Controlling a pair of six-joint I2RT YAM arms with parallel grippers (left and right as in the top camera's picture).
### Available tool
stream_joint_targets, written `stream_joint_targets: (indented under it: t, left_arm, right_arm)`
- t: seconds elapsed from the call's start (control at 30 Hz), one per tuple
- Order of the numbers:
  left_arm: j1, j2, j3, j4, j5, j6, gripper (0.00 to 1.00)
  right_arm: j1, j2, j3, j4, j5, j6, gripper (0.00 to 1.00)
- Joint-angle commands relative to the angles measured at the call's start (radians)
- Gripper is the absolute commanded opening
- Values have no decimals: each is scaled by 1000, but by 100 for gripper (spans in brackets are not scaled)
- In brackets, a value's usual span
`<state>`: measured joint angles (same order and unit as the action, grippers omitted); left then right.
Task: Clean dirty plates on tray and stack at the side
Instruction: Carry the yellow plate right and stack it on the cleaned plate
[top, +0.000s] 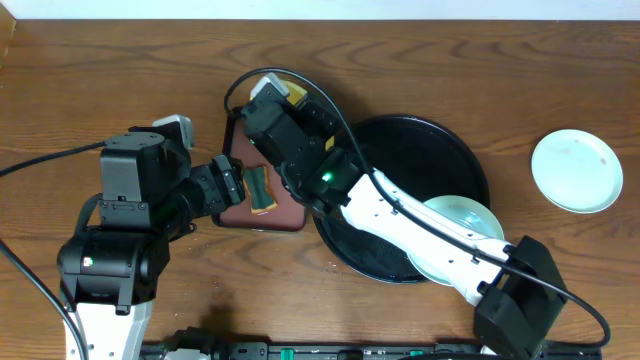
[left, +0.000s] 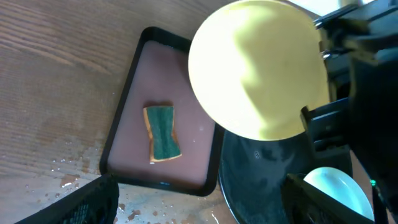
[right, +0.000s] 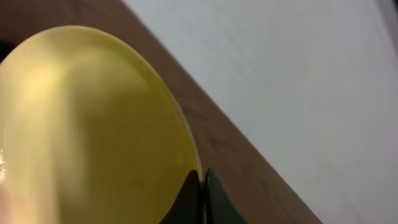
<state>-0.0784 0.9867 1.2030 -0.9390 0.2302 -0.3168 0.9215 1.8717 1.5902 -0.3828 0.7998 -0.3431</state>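
Observation:
My right gripper (top: 272, 100) is shut on the rim of the pale yellow plate (top: 294, 93) and holds it tilted in the air over the brown tray's far end. The plate fills the right wrist view (right: 93, 124), pinched between the fingers (right: 204, 186), and shows in the left wrist view (left: 258, 68). My left gripper (top: 232, 184) is open and empty, its fingers (left: 199, 208) spread high above the brown tray's left edge. One mint-blue plate (top: 462, 222) lies on the black tray (top: 400, 135), partly under my right arm. The other mint-blue plate (top: 577, 170) lies on the table at the right.
A small rectangular brown tray (top: 290, 218) lies left of the black tray and holds a green-and-tan sponge (top: 260, 190), also in the left wrist view (left: 163, 132). Water drops wet the table (left: 68, 174) by the brown tray's near corner.

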Motion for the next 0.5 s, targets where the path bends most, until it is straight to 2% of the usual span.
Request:
stream_joint_targets:
  t: [0.0,0.1,0.23,0.33,0.47]
  left_arm:
    - [5,1,25,-3,2,2,84]
    - [5,1,25,-3,2,2,84]
    - [5,1,25,-3,2,2,84]
    - [5,1,25,-3,2,2,84]
    - [5,1,25,-3,2,2,84]
  right_arm:
    - [-11,-15,12,5,18,134,1]
    - [-53,-23,13,-82,-189,304,1]
    - [-149,-48,16,-189,-355,574,1]
    - [-267,-92,16,-217,-607,649,1]
    - [-500,-167,16,-266,-883,748,1]
